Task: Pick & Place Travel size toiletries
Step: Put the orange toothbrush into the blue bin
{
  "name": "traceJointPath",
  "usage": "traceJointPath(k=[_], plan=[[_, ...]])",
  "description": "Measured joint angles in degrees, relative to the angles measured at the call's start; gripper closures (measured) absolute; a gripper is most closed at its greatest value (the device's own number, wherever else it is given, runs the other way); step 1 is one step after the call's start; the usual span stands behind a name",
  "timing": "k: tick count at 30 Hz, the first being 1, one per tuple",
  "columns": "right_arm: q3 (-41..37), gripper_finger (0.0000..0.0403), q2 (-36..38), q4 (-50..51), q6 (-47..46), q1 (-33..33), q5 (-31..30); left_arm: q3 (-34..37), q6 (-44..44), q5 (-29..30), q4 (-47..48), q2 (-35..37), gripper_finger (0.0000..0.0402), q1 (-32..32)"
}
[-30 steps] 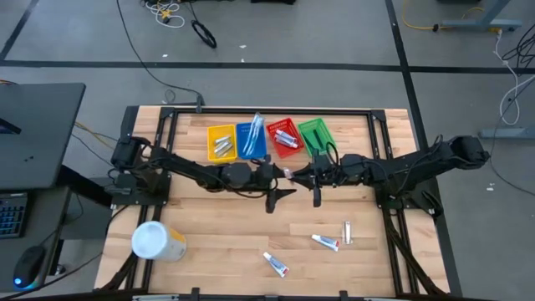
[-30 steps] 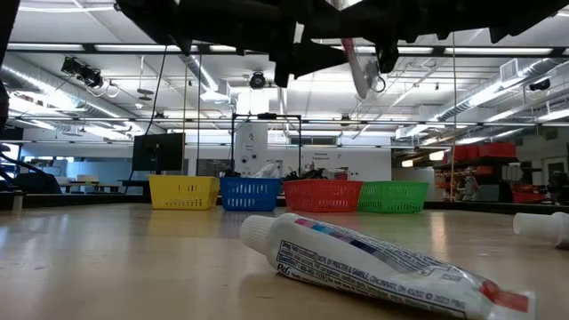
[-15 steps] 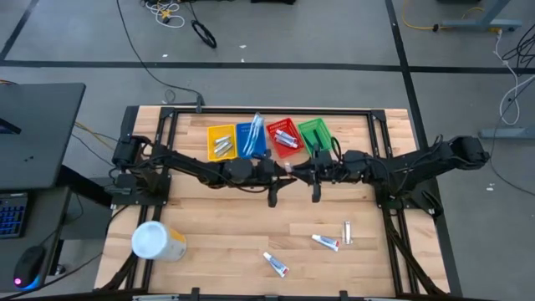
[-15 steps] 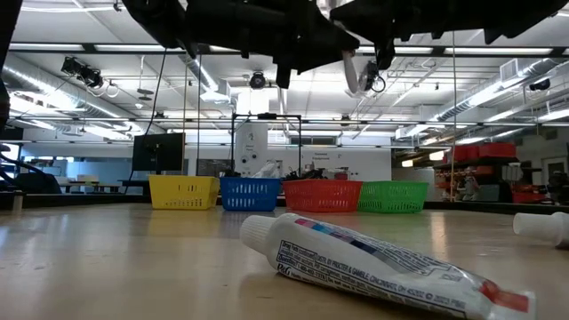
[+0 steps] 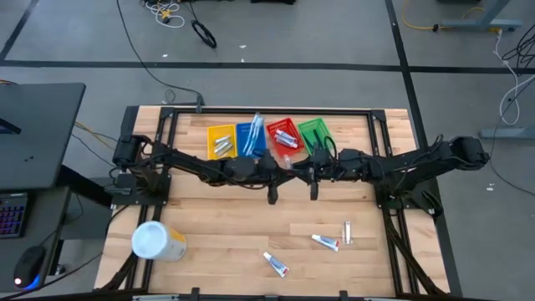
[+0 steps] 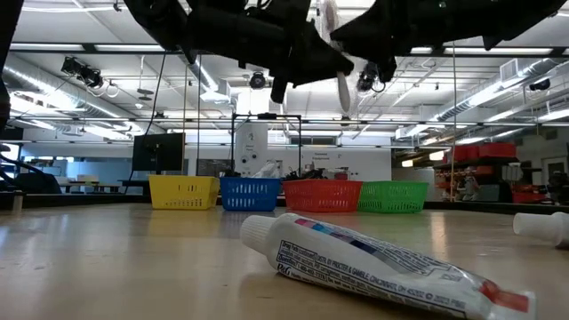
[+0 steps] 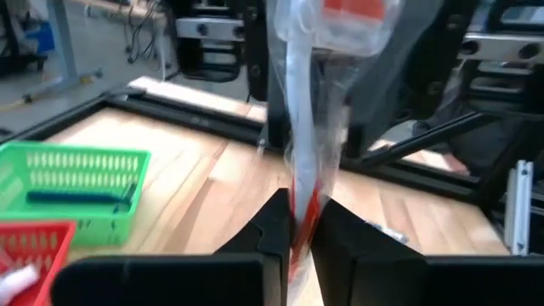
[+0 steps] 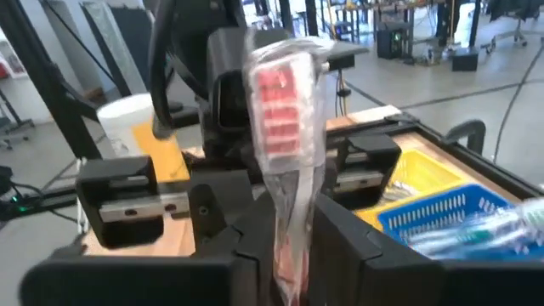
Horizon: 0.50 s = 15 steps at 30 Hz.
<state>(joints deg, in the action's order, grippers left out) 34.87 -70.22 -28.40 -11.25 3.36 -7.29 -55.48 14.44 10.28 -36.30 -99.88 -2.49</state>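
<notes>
Left gripper (image 7: 302,234) is pinched on a wrapped toothbrush (image 7: 310,127) mid-air near the baskets; right gripper (image 8: 289,234) has it between its fingers too, looser. Light, crinkly, slippery wrapper, so grab the stiff handle.

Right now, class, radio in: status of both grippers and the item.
Left gripper shut on wrapped toothbrush above mid-table. Right gripper at its handle too, grip unclear. Nothing in the way.

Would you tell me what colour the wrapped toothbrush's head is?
Red, clearest in the right wrist view: toothbrush.
</notes>
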Motion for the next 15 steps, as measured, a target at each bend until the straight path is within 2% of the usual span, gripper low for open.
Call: traceJointPath(k=[2, 5, 10, 15], plan=[[0.00, 0.0308, 0.04, 2.88, -0.78, -0.21, -0.82, -0.01, 1.42, 0.42, 1.67, 0.00, 0.0373, 0.40], [0.00, 0.0295, 0.81, 8.24, -2.23, -0.30, -3.30, 0.00, 4.04, 0.82, 4.93, 0.00, 0.0374, 1.36], [0.00, 0.0278, 2.44, 16.20, -5.90, -0.36, -4.13, 0.00, 6.63, 1.20, 10.86, 0.00, 0.0374, 3.98], [0.00, 0.0268, 3.27, 26.04, -8.60, -0.36, -4.13, 0.00, 6.80, 1.41, 16.82, 1.86, 0.0371, 9.33]])
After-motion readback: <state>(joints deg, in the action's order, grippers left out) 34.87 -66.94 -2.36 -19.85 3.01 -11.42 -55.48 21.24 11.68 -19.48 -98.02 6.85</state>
